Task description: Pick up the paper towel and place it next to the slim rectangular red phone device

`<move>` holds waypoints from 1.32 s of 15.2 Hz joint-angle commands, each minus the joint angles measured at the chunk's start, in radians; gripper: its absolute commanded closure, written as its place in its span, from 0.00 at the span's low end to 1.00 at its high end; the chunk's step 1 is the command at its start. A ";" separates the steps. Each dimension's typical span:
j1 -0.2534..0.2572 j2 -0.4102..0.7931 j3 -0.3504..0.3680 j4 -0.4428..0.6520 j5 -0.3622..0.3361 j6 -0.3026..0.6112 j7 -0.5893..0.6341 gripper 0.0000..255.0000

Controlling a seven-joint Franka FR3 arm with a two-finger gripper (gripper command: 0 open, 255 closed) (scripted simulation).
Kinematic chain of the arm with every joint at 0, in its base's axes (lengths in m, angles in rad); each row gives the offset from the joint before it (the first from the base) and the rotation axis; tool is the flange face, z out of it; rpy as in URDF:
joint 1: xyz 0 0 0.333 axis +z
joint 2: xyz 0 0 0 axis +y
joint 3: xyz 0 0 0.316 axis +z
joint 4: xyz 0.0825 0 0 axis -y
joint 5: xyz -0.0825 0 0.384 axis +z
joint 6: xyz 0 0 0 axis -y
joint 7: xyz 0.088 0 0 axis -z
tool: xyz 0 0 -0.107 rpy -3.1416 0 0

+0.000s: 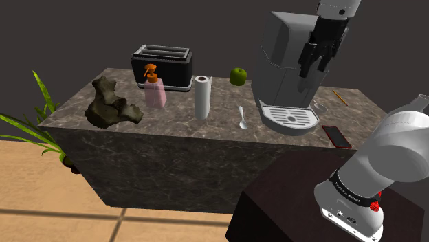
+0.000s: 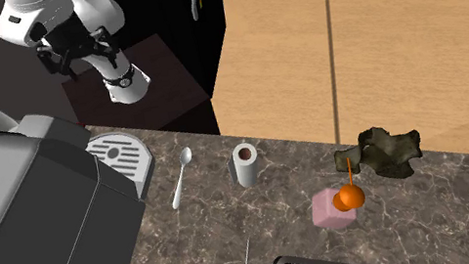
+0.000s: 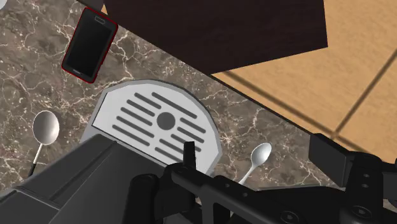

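Note:
The paper towel (image 1: 201, 97) (image 2: 245, 164) is a white roll standing upright in the middle of the marble counter (image 1: 172, 120). The slim red phone (image 1: 337, 136) (image 3: 90, 43) lies flat with its dark screen up, near the counter corner closest to the stand. My black gripper (image 1: 320, 60) (image 2: 75, 53) (image 3: 248, 181) hangs in front of the upper part of the grey coffee machine (image 1: 292, 62) (image 2: 20, 223), well away from the roll. Its fingers stand apart with nothing between them. Below it, in the wrist view, lies the machine's slotted drip tray (image 3: 159, 124).
A spoon (image 1: 242, 117) (image 2: 181, 177) (image 3: 257, 159) lies between roll and machine. A pink spray bottle (image 1: 154, 88), black toaster (image 1: 163, 67), dark crumpled lump (image 1: 110, 104) and green apple (image 1: 238, 75) also stand on the counter. Plant leaves (image 1: 27, 127) lean in beside it.

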 commanded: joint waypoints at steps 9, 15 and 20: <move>0.060 0.283 0.005 0.104 0.009 0.210 -0.077 0.00; 0.099 0.494 0.019 0.226 0.019 0.322 -0.136 0.00; 0.126 0.666 0.037 0.355 0.024 0.385 -0.183 0.00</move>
